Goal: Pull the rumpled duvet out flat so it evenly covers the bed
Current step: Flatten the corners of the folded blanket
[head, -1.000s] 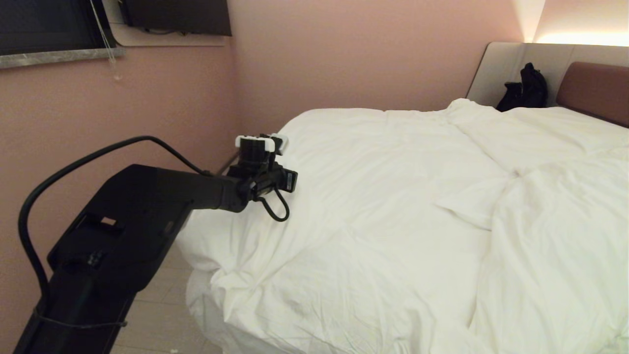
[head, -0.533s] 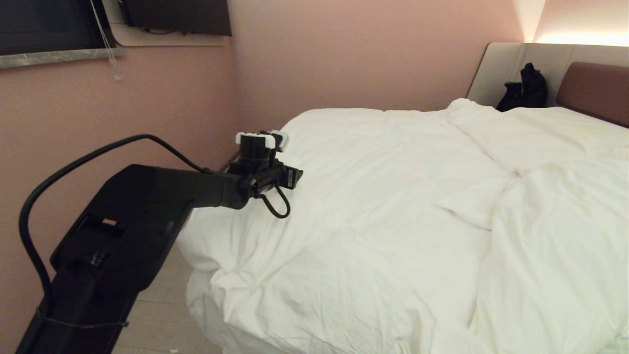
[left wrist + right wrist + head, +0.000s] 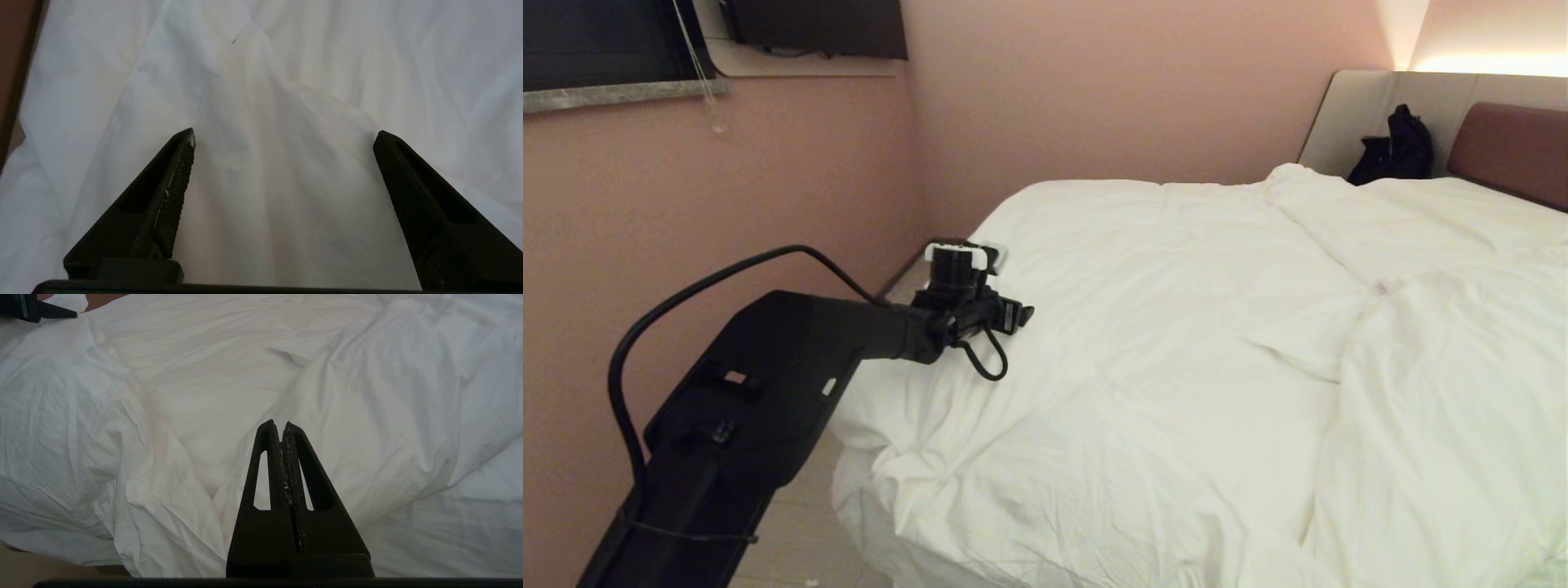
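— Where's your left gripper (image 3: 284, 136)?

— Centre-left of the head view, at the duvet's (image 3: 1176, 327) left edge, jaws spread wide, gripping nothing.

— The duvet?

— Creased across the bed (image 3: 882, 523), filling centre and right.

— Your right gripper (image 3: 281, 425)?

— Closed, empty, above the folds.

Bed (image 3: 882, 523) as landmark. Duvet (image 3: 1176, 343) lies on it, spilling over the bed's near-left corner. My left pincer (image 3: 284, 136) sits above the duvet at the bed's left edge, jaws apart. Bag (image 3: 1396, 147) at the bed's far end, against the headboard (image 3: 1511, 147). Wall (image 3: 792, 180) left of the bed; floor (image 3: 800, 531) between. Right pincer (image 3: 282, 425) over the duvet's nearer folds, jaws together.
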Robot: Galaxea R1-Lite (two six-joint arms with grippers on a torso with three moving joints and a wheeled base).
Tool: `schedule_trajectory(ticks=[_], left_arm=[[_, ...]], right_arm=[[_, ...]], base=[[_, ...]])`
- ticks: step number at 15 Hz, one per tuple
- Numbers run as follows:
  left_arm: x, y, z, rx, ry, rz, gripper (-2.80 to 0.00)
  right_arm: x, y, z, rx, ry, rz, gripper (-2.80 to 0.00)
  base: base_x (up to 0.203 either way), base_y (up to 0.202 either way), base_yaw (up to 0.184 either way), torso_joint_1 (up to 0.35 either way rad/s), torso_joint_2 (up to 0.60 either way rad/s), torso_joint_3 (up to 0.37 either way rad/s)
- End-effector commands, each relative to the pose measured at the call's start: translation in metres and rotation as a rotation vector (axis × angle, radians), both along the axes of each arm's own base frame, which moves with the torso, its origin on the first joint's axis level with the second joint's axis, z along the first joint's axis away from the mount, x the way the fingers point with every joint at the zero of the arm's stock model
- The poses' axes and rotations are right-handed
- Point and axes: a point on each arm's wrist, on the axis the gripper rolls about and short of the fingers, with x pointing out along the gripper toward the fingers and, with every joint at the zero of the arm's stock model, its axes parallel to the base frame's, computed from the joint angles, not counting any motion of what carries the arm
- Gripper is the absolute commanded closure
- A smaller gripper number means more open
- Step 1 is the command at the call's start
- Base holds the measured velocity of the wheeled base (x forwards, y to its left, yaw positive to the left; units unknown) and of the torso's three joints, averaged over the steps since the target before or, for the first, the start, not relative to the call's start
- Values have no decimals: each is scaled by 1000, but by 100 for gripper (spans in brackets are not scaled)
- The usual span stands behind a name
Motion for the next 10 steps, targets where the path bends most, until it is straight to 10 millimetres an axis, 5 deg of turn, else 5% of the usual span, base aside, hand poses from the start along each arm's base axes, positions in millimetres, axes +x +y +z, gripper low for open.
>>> schedule_trajectory(ticks=[1, 8, 9, 10], left_arm=[[3, -1, -15, 9, 24, -2, -280], [5, -2, -33, 21, 59, -1, -280], [5, -2, -33, 23, 60, 1, 0], [5, -2, -35, 26, 65, 3, 0]], right_arm=[[0, 0, 0, 1, -1, 0, 0], [0, 0, 0, 1, -1, 0, 0], [0, 0, 0, 1, -1, 0, 0], [0, 0, 0, 1, -1, 0, 0]], base=[[0, 0, 0, 0, 0, 0], [0, 0, 0, 0, 0, 0], [0, 0, 0, 0, 0, 0], [0, 0, 0, 0, 0, 0]])
